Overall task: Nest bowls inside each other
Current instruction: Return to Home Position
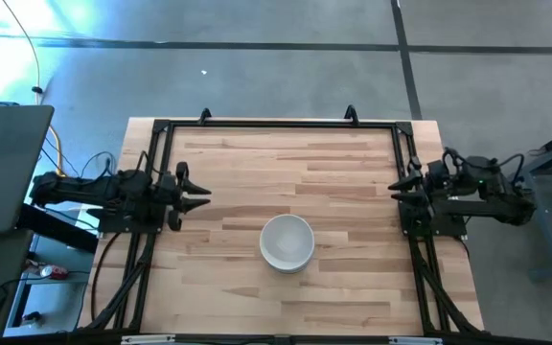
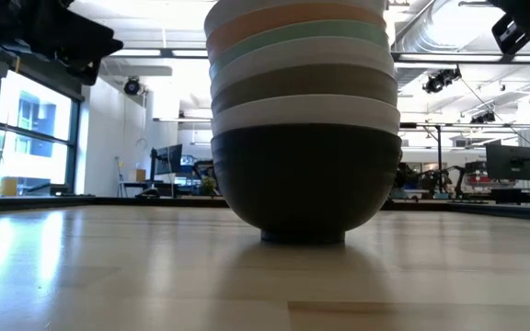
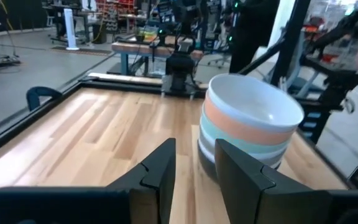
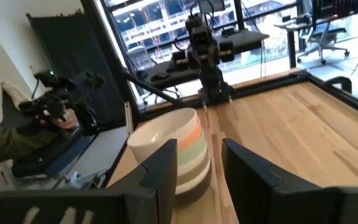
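Note:
The bowls (image 1: 287,241) stand as one nested stack near the table's middle, a little toward its near edge. In the low view the stack (image 2: 302,119) rests on the foot of a black bowl, with white, grey, white, mint green, peach-orange and white bowls above it. My left gripper (image 1: 195,195) hovers at the table's left edge, only partly open, pointing level toward the stack (image 3: 247,124). My right gripper (image 1: 401,187) hovers at the right edge, partly open, also facing the stack (image 4: 169,149). Nothing lies between either pair of fingers.
A black metal frame (image 1: 276,125) runs along the table's far, left and right edges. Bare wood lies all around the stack. A person's sleeve (image 4: 5,134) shows beyond the table in the right wrist view.

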